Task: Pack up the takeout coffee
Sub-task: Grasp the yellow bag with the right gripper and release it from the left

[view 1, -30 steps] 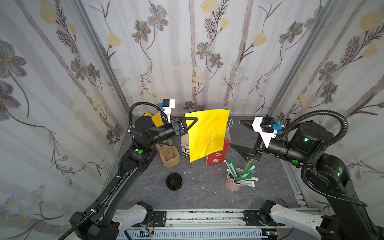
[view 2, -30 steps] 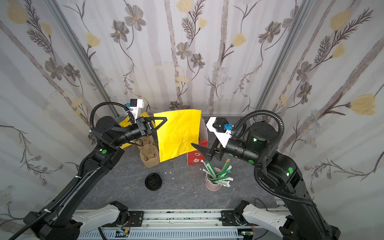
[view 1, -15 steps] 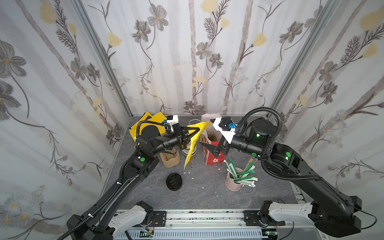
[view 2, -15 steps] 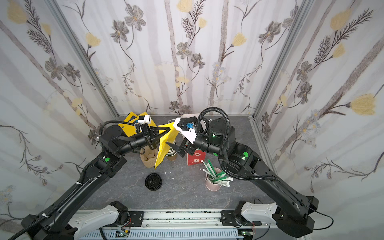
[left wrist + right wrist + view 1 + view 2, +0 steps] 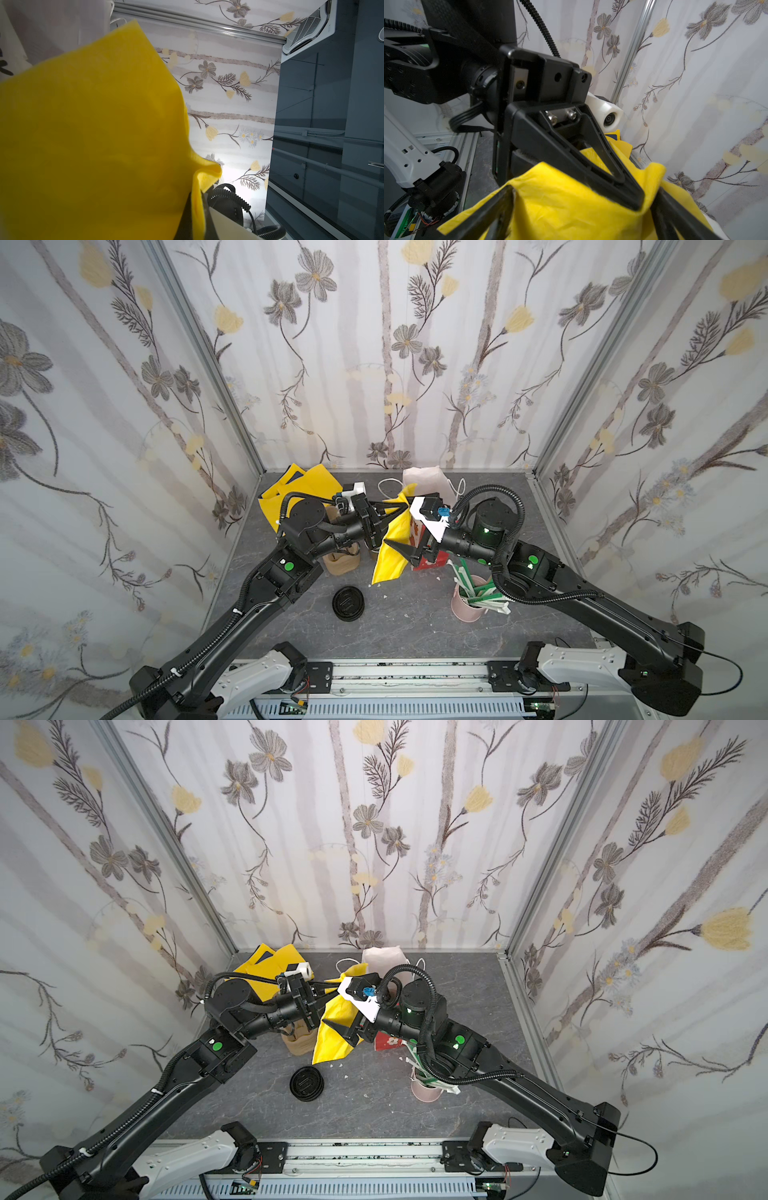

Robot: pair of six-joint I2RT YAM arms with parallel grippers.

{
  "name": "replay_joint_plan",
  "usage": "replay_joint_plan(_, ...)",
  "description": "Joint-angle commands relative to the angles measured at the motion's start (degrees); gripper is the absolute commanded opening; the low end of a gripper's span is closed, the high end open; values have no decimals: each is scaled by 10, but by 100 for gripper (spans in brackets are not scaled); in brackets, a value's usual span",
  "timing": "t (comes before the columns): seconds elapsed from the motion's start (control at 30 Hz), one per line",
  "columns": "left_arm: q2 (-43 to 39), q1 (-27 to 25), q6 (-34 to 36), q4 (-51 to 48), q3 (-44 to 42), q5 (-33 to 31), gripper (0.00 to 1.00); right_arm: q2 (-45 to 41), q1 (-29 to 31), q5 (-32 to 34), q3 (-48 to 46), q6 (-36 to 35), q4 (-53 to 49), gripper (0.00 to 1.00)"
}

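A yellow bag (image 5: 388,568) (image 5: 332,1044) hangs above the middle of the table. My left gripper (image 5: 388,509) (image 5: 330,989) is shut on its upper edge; in the left wrist view the fabric (image 5: 93,135) is pinched in that gripper (image 5: 196,218). My right gripper (image 5: 399,529) (image 5: 334,1007) is open and has come in from the right. In the right wrist view this gripper (image 5: 581,207) straddles the yellow bag (image 5: 560,209) and the left fingers (image 5: 571,162). The takeout coffee is hidden behind the arms and the bag.
A pile of black lids (image 5: 348,604) lies at the front. A pink cup of green-and-white sticks (image 5: 469,608) stands at the right, a red box (image 5: 434,563) behind it. A tan holder (image 5: 340,566), more yellow bags (image 5: 291,489) and a white paper bag (image 5: 424,479) stand further back.
The left arm has lowered the yellow bag, which now hangs folded, not spread flat. The right arm has swung left to the bag, its jaws now round the bag's top.
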Motion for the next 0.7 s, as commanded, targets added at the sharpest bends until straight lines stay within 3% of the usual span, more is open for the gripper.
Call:
replay_joint_plan(0.0,6,-3,-16,25,16,-11,0,-5,1,33,-22,-7,76,100)
replay_joint_plan(0.47,-8,-8,-7,26,14,-25,0,-15,0,55,-26,-36,44,75)
replay_joint_plan(0.67,5,-13,4,39,37,-20,0,-11,0,52,-24,-27,39,51)
